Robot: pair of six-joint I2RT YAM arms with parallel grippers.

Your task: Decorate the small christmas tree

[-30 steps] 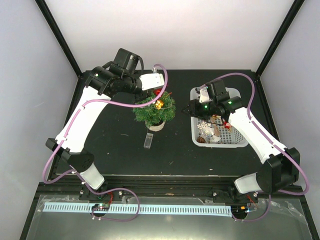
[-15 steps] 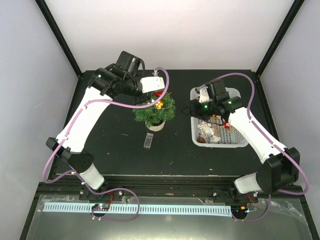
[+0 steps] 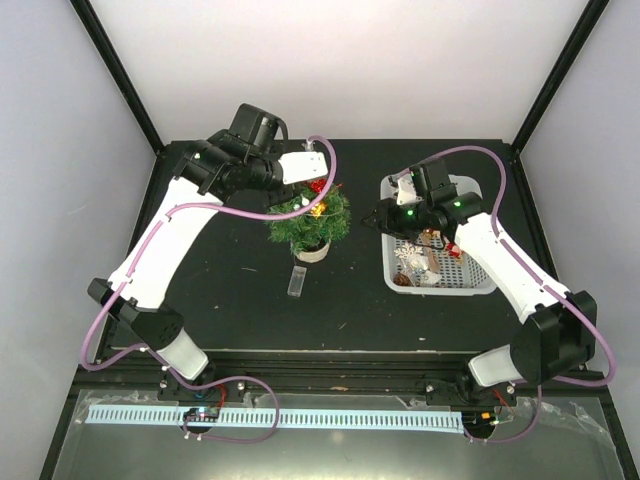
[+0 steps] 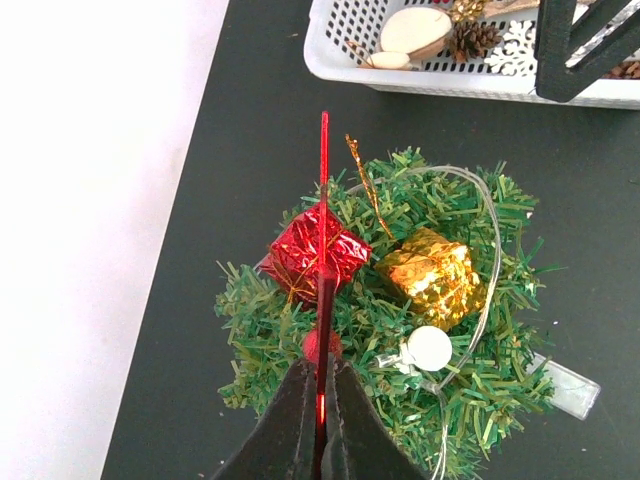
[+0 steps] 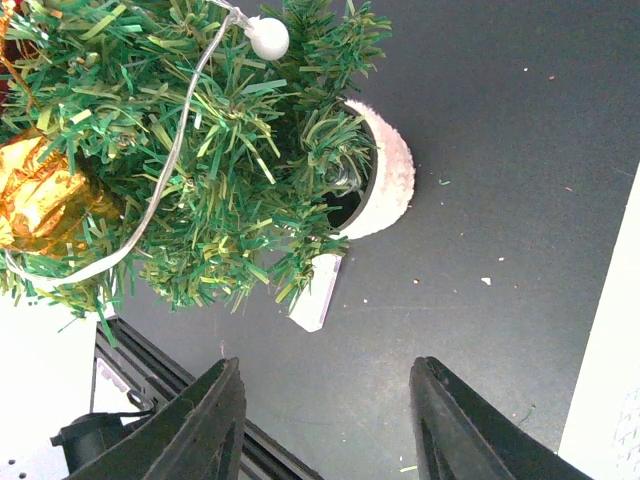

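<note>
1. We see the tree standing upright on its pale round base on the black table. It is to the left of the white basket and apart from it.
2. Our left pincer hangs over the crown of the tree. Its fingers are pressed together on a thin red ornament, which we see edge-on, so we cannot tell its shape. The ornament sticks out past the fingertips, pointing toward the basket. We cannot tell whether it touches the branches.
3. On the top branches sit a red foil parcel and a gold foil parcel, side by side. A thin pale wire loops around the crown, and a small white bulb sits just below the gold parcel.
4. Our right pincer is about half open and grips nothing, with only bare table between its fingers. From above it hovers between the tree and the basket, near the basket's left rim.
5. A small clear plastic box lies flat on the table just in front of the tree's base.
6. Inside the basket we make out a wooden slice, a pine cone and a white snowflake.
</note>
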